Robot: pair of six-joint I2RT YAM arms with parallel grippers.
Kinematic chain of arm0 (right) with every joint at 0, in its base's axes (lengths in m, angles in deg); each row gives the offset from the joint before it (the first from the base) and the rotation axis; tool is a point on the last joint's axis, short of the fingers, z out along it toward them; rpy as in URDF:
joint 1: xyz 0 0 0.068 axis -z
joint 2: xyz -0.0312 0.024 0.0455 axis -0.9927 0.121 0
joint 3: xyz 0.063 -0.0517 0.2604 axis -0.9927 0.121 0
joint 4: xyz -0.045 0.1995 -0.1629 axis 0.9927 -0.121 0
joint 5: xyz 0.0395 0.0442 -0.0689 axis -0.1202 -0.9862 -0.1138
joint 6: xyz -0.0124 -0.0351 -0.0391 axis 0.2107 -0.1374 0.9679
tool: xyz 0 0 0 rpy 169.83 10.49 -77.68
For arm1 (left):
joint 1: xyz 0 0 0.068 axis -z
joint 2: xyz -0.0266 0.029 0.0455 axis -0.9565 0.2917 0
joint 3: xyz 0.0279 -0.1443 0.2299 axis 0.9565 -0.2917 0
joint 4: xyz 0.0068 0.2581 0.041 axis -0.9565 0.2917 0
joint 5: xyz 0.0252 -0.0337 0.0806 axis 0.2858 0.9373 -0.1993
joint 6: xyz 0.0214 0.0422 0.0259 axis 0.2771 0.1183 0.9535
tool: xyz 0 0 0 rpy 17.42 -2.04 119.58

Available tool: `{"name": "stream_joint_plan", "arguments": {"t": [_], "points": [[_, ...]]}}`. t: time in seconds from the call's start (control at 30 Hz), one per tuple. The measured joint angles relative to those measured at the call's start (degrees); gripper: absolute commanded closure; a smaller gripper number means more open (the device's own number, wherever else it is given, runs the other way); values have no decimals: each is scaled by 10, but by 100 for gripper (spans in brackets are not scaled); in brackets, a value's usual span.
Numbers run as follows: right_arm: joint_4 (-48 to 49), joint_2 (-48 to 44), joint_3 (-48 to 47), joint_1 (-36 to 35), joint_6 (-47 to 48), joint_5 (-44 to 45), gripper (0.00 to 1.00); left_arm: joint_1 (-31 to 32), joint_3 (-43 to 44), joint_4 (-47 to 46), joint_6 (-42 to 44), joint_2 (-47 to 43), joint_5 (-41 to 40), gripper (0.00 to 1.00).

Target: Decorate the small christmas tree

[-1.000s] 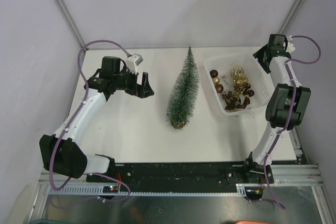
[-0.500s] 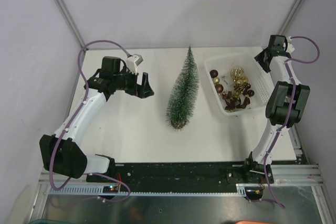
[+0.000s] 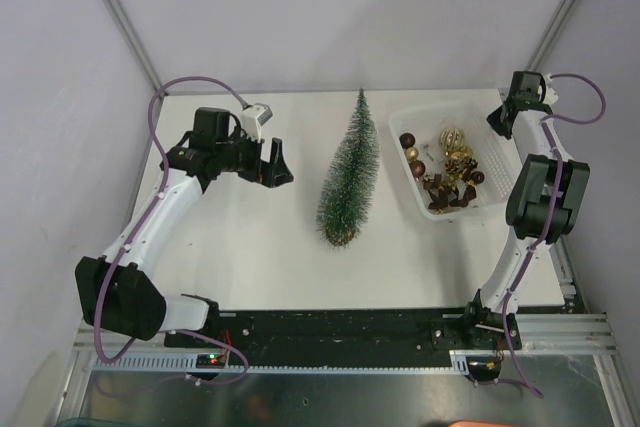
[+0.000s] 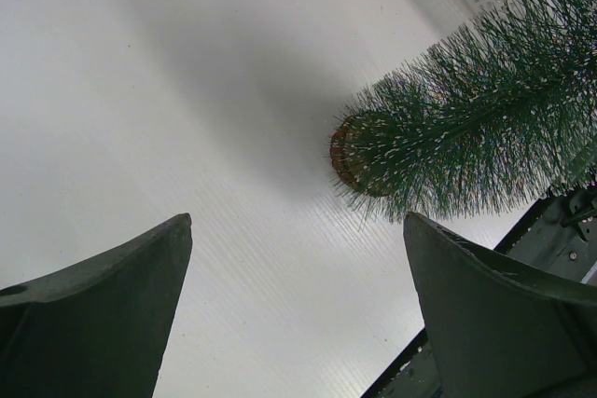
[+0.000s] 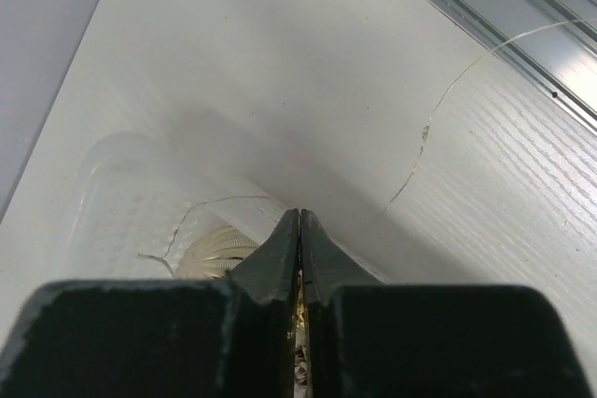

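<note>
The small christmas tree (image 3: 349,172) stands upright on its brown base near the middle of the white tabletop (image 3: 240,257). Its long axis is vertical, tip up, drawn toward 12 o'clock in the overhead view. Pale grey walls (image 3: 320,17) surround it. At the tree's 9 o'clock the left end effector (image 3: 278,162) is spread wide. At 2 o'clock, by the basket (image 3: 494,152) corner, the right end effector (image 5: 298,219) is pressed together. Whether it pinches the thin thread (image 5: 424,132) is unclear.

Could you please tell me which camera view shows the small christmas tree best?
The top external view: the small christmas tree shows whole there, tip to base. The left wrist view catches only its lower bristles and brown base, cropped. The right wrist view shows none of it.
</note>
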Motion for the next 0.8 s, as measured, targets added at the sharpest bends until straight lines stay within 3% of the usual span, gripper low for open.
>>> {"name": "stream_joint_plan", "arguments": {"t": [0.37, 0.67, 0.8], "points": [[2, -20, 4, -10, 4, 0, 100, 0, -7, 0, 1, -1, -3, 0], [8, -128, -9, -63, 23, -3, 100, 0, -7, 0, 1, -3, -6, 0], [7, -165, -68, -106, 47, -16, 100, 0, -7, 0, 0, -10, -11, 0]]}}
